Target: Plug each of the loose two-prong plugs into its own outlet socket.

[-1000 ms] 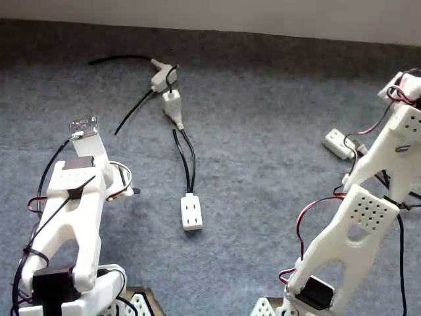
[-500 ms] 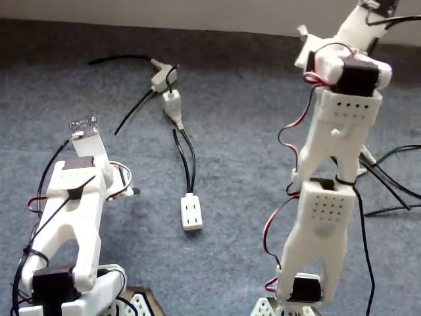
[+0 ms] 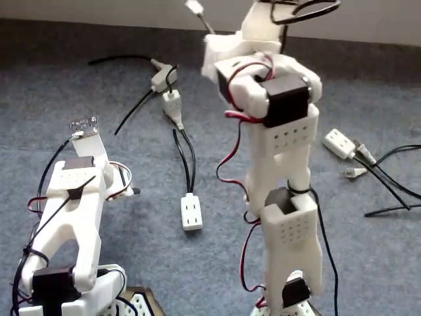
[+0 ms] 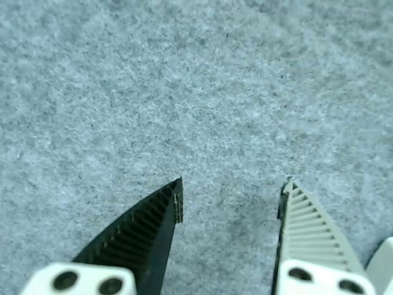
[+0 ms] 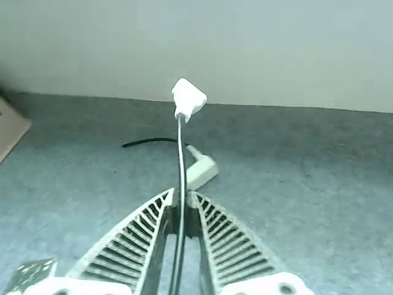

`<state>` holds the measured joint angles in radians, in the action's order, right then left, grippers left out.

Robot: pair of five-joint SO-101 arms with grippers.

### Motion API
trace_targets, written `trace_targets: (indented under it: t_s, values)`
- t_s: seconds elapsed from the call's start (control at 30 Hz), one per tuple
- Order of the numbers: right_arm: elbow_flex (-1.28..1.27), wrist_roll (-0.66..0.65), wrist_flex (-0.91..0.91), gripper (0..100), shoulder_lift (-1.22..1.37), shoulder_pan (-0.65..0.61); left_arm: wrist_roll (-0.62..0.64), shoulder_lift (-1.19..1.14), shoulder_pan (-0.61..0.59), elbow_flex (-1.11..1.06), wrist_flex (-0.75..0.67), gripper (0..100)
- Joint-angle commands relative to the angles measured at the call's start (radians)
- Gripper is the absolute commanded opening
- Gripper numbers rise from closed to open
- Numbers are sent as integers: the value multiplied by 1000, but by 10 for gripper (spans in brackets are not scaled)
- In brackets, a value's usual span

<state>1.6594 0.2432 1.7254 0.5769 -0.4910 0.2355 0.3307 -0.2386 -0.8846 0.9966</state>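
My right gripper [image 5: 181, 196] is shut on a thin black cord [image 5: 181, 153], and the cord's white two-prong plug [image 5: 187, 98] sticks out beyond the fingertips, up in the air. In the high view that plug [image 3: 194, 8] is held above the far middle of the carpet by the raised right arm. A white outlet socket [image 3: 191, 212] lies mid-carpet, its black cords running to a white plug [image 3: 172, 102] and another plug [image 3: 161, 76] behind it. A second outlet [image 3: 339, 143] lies at the right with a small plug [image 3: 355, 172] beside it. My left gripper [image 4: 232, 196] is open over bare carpet.
Grey carpet [image 3: 99, 85] covers the table, with a pale wall along the far edge. Black cables [image 3: 388, 191] trail off at the right. The left arm [image 3: 75, 197] stands at the near left.
The right arm has swung from the far right to the middle and risen, carrying the plug on its cord up and leftward. The left arm has kept still.
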Motion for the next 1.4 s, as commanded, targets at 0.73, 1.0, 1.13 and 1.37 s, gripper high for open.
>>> trace_targets:
  t_s: [0.73, 1.0, 1.13, 1.37]
  values:
    - [-664, 2, 35, 9, -65, -455, 209, 10, -441, 24, -5, 259]
    - [-664, -137, 39, 126, -71, -433, 186, 7, -464, 54, -3, 261]
    - [-664, -158, 41, 317, -73, -437, 184, 2, -503, 119, 48, 262]
    - [-639, -463, 41, 418, -265, -381, 74, 1, -377, 217, 95, 262]
